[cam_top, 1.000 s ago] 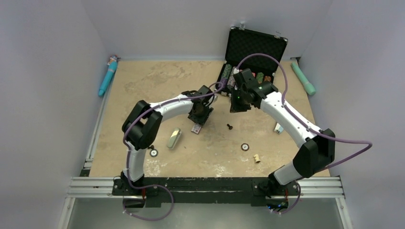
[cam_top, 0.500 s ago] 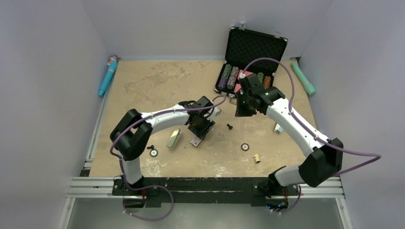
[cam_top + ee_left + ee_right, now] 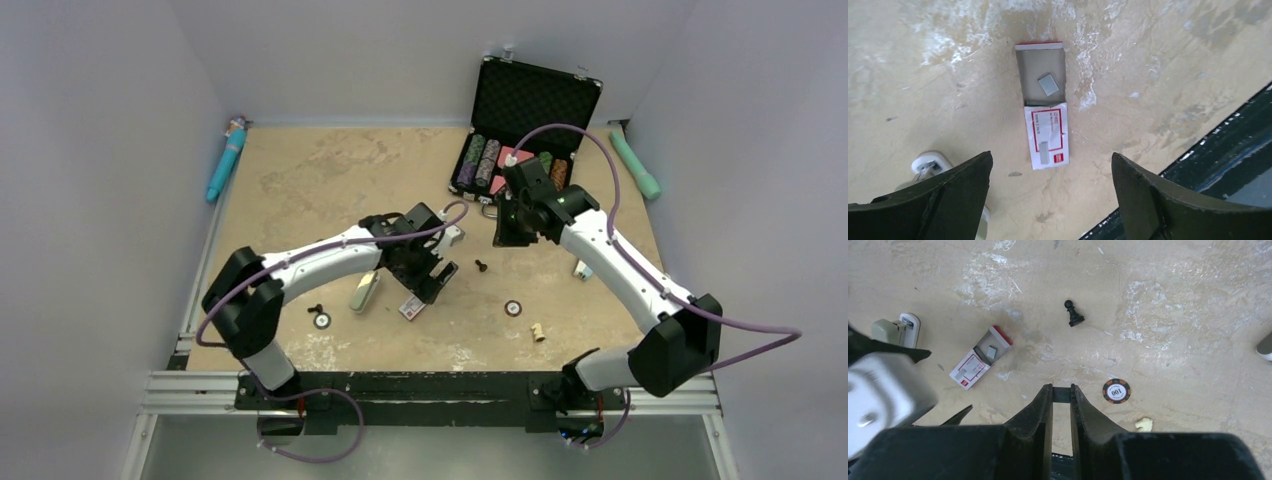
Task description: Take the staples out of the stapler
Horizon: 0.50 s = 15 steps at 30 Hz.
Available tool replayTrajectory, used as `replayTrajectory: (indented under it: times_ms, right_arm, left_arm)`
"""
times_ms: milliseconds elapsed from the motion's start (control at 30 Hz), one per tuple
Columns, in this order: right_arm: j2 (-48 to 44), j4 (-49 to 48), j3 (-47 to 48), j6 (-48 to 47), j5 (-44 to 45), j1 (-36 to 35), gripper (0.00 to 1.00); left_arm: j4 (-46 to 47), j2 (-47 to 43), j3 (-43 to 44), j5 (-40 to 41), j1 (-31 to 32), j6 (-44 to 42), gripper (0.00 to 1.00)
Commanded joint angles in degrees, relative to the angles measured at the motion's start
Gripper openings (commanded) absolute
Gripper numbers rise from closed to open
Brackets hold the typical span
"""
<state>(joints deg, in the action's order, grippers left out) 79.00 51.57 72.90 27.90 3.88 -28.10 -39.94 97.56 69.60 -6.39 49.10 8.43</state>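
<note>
Left jaws spread wide above the open red-and-white box [image 3: 1048, 137], grey staples [image 3: 1048, 84] lying in its tray; right jaws nearly together, a small grey piece held; stapler [image 3: 583, 268] lies on the counter [image 3: 300, 180] near the left arm

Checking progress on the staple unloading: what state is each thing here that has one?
Label box, slid open, tray out.
Staples, lying in the tray.
Chip case, lid up.
Left gripper, open above the box.
Right gripper, nearly shut, a small grey piece held.
Stapler, lying apart; open or shut unclear.
</note>
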Motion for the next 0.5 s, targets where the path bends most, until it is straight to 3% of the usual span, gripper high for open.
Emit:
replayTrajectory:
  times_ms: [0,267,467]
  right_arm:
    - [0.23,-2.53,1.28,0.42,-1.63,0.15,0.0]
    - [5.23,-6.17,3.89,-0.71,-6.22,-1.55,0.0]
    - [13.71,-6.64,8.97,0.07,-6.09,-8.42,0.0]
  left_arm:
    - [-2.95,-9.91,1.5,3.11,-1.02,4.49,0.92]
    - [-11.17,-29.06,-5.74,8.89,-8.99,13.06,0.91]
    - [-17.31,-42.62,-13.04,16.57,-11.98,16.42,0.91]
